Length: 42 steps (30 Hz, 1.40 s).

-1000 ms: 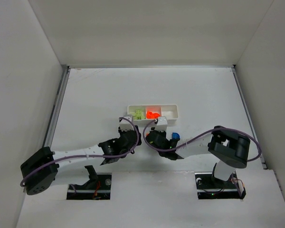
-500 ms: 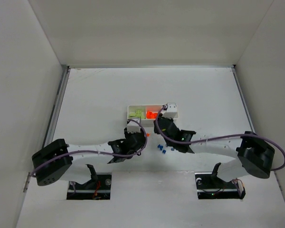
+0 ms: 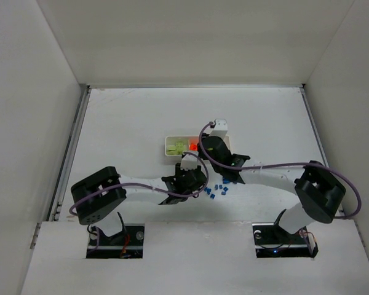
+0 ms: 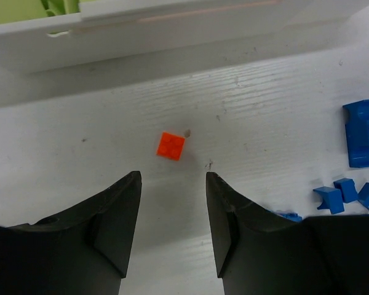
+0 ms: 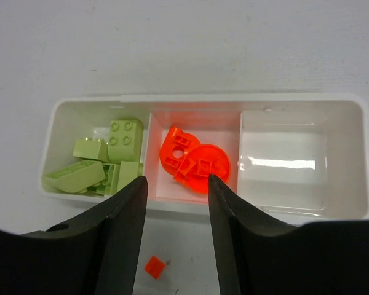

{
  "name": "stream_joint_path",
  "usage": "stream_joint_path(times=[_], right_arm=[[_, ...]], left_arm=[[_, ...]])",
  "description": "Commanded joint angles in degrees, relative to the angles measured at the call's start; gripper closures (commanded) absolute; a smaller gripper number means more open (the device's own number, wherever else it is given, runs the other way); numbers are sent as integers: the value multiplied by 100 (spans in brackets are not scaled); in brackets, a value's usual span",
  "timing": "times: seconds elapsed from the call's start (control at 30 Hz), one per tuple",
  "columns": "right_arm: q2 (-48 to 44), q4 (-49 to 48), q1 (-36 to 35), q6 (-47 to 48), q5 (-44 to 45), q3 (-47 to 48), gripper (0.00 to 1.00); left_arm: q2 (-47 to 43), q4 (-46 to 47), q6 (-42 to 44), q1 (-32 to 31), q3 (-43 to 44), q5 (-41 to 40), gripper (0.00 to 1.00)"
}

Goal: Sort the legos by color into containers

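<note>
The white three-compartment tray (image 5: pixel 203 98) holds several lime green bricks (image 5: pixel 107 161) in its left compartment and orange pieces (image 5: pixel 194 161) in the middle one. Its right compartment (image 5: pixel 283 163) holds nothing. A tiny orange brick (image 4: pixel 171 145) lies on the table just in front of the tray, and it also shows in the right wrist view (image 5: pixel 154 266). My left gripper (image 4: pixel 173 178) is open and empty, low over the table just short of this brick. My right gripper (image 5: pixel 177 181) is open and empty above the tray's front wall. Blue bricks (image 3: pixel 215 190) lie scattered on the table.
In the top view the right arm covers much of the tray (image 3: pixel 170 146), and the left gripper (image 3: pixel 187 174) sits close under the right gripper (image 3: pixel 206 147). A larger blue piece (image 4: pixel 364 132) and small blue bricks (image 4: pixel 335 195) lie right of the left fingers.
The left arm has moved right and down in front of the tray. The right arm has swung up over the tray. Blue bricks now lie spread on the table.
</note>
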<state>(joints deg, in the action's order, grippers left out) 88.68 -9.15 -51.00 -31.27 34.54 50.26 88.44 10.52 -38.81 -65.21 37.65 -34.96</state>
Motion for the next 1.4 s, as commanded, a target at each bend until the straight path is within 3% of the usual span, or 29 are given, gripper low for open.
stream_joint_path(times=[0.0,0.27,0.57,1.0,1.37], right_arm=[[-448,-192,-10,42,-44,-103,50],[-1230,-579,-19,-142,17,-1131,50],[-1538,-676,-28,-248,35,-1484,51],[-1688,-755,16,-292,0,-1677,51],[-2241,-747,244,-319,-27,-1967,50]], left_arm=[[173,64,119,-57,313,-90,57],[480,38,242,39,445,-195,60],[735,20,541,127,559,-310,62],[868,46,594,180,577,-143,80],[-45,20,374,-39,252,-248,87]])
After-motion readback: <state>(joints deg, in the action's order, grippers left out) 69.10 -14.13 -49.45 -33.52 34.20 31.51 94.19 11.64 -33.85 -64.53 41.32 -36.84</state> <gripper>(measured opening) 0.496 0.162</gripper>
